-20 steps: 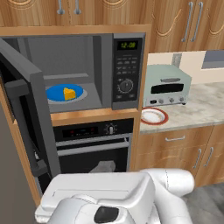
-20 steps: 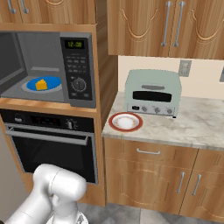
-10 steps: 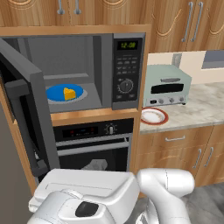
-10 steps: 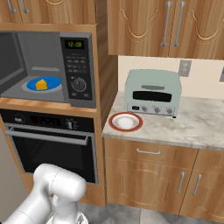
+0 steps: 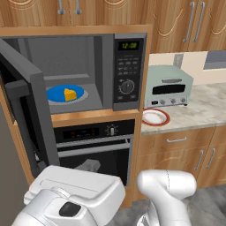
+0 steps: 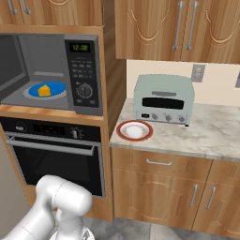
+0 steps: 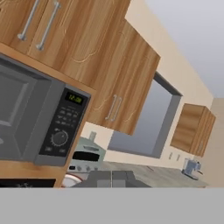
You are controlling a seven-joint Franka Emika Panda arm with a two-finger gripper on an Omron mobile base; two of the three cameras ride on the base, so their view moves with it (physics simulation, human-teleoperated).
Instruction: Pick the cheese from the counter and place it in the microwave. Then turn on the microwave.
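The cheese (image 5: 69, 94) (image 6: 43, 90) is a small yellow wedge lying on a blue plate (image 5: 55, 95) (image 6: 56, 88) inside the microwave (image 5: 128, 73) (image 6: 84, 75). The microwave's door (image 5: 26, 101) hangs wide open to the left. My gripper (image 7: 111, 178) is shut on nothing, low and well in front of the microwave, pointing up at its control panel (image 7: 63, 127). The arm's white hand block (image 5: 75, 194) sits at the bottom of the left base view, below the oven. The counter (image 5: 207, 110) (image 6: 211, 136) runs to the right of the microwave.
A pale-green toaster oven (image 5: 169, 86) (image 6: 164, 98) stands on the counter, with a red-rimmed white plate (image 5: 155, 117) (image 6: 135, 130) in front of it. A black oven (image 5: 95, 141) (image 6: 51, 150) sits under the microwave. Wooden cabinets hang above.
The arm's hand block has slid a little to the left along the bottom of the left base view. The cheese, plate and microwave door have stayed put.
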